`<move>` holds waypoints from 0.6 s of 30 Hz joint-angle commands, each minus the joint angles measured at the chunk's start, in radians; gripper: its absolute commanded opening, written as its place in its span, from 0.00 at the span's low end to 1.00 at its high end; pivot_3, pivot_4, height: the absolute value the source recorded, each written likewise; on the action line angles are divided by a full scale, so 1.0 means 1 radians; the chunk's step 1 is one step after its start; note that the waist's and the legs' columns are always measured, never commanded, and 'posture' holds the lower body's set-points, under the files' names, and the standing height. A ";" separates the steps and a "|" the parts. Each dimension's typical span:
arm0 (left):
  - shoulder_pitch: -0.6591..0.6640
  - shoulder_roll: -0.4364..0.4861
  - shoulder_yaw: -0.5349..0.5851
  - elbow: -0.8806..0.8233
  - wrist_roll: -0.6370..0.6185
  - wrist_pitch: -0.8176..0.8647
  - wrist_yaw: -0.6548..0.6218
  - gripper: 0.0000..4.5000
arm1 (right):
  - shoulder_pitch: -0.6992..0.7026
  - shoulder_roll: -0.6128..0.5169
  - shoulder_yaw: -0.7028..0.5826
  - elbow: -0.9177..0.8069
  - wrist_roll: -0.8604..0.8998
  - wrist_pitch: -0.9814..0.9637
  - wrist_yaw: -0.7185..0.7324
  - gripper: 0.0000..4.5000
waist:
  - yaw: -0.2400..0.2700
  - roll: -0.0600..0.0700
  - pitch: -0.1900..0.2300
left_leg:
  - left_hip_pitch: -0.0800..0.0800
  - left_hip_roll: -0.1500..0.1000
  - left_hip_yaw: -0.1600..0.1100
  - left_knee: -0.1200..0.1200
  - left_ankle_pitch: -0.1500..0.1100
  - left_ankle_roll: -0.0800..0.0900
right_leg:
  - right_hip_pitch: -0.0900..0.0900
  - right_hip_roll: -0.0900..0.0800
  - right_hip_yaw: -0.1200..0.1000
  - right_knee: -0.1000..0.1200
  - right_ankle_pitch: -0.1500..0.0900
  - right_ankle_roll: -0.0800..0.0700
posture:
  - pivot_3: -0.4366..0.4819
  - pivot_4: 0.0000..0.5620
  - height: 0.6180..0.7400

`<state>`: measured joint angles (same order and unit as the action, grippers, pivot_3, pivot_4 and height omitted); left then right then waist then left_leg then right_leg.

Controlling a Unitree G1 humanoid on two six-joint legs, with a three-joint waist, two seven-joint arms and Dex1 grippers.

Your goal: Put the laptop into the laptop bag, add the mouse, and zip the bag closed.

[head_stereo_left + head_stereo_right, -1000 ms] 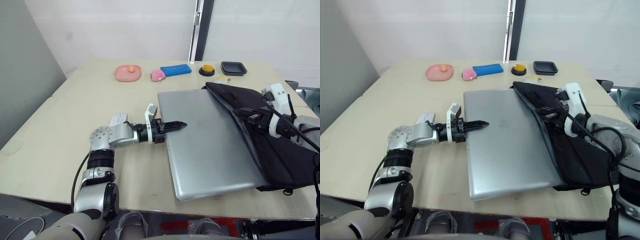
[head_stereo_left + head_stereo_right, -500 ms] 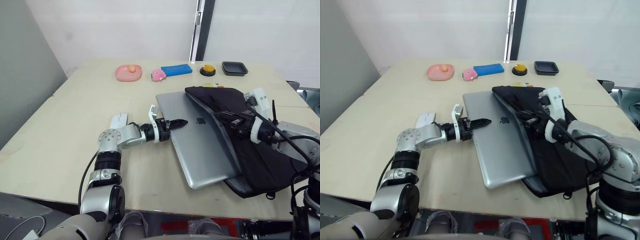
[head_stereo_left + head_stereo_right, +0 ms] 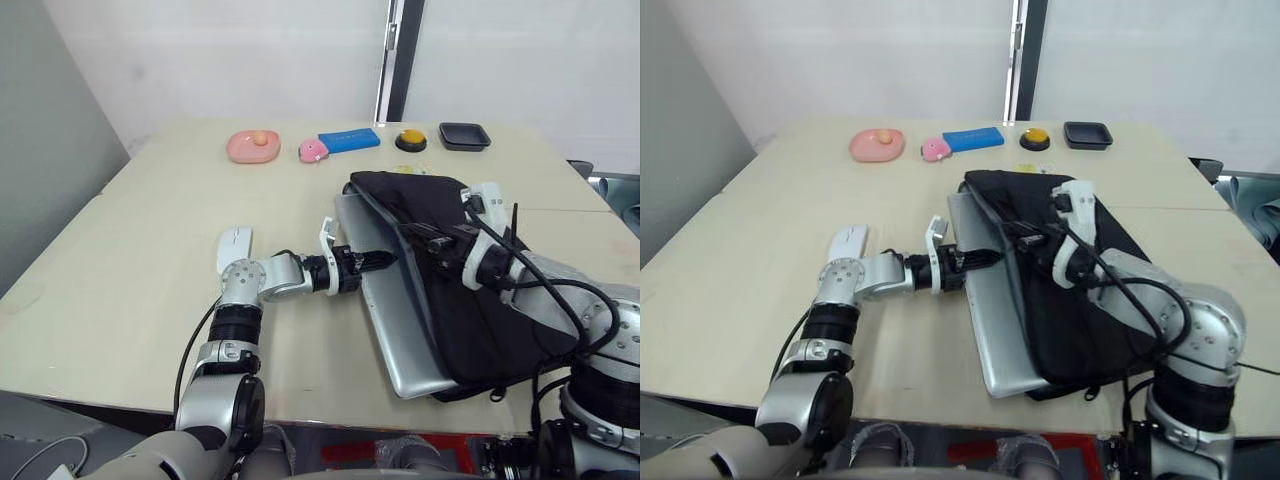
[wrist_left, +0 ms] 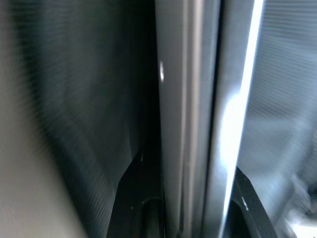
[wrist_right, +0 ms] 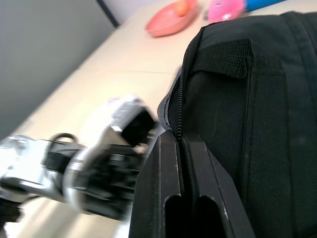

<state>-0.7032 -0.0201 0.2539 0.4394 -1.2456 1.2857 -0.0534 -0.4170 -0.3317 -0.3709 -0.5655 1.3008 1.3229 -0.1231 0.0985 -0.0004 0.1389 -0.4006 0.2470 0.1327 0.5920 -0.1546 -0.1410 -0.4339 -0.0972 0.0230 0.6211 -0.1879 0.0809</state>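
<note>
A lab-like room: bare white walls [image 3: 250,60], plain plywood table [image 3: 130,260].

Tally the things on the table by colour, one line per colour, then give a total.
Pink: 2, the dish and the small toy
Blue: 1, the flat block
Black: 3, the laptop bag, the small tray and the round base with an orange dome
Silver: 1, the laptop
White: 1, the mouse
Orange: 1, the ball in the dish
Yellow: 1, the small thing behind the laptop bag
Total: 10

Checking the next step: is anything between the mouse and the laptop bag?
Yes. The left arm lies across the table between the mouse and the laptop bag, its left gripper at the laptop.
</note>
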 commanded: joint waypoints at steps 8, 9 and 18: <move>-0.028 -0.038 0.004 -0.074 0.044 -0.032 -0.118 0.08 | 0.031 -0.022 0.121 -0.032 0.231 -0.187 -0.191 0.00 | 0.005 0.000 0.000 | -0.001 0.000 0.000 -0.001 0.000 0.000 | 0.000 0.000 0.000 -0.002 0.005 0.010 | 0.48 0.27 1.00; -0.028 -0.038 0.003 -0.073 0.050 -0.030 -0.122 0.08 | 0.032 -0.032 0.131 -0.031 0.242 -0.201 -0.198 0.00 | 0.005 0.000 0.000 | -0.001 0.000 0.000 -0.001 0.000 0.000 | 0.000 0.000 0.000 -0.002 0.005 0.010 | 0.48 0.27 1.00; -0.037 -0.044 0.033 -0.061 0.059 -0.015 -0.127 0.08 | 0.055 -0.144 0.175 -0.015 0.284 -0.288 -0.206 0.00 | 0.005 0.000 0.000 | -0.002 0.000 0.000 -0.001 0.000 -0.001 | 0.000 0.000 -0.001 -0.003 0.006 0.011 | 0.48 0.27 1.00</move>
<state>-0.7032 -0.0465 0.2597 0.4350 -1.1400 1.2669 -0.1375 -0.3599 -0.4616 -0.1876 -0.5601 1.5552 1.0746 -0.3365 0.1039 -0.0002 0.1391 -0.4029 0.2468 0.1322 0.5910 -0.1550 -0.1416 -0.4345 -0.0973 0.0223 0.6176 -0.1821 0.0918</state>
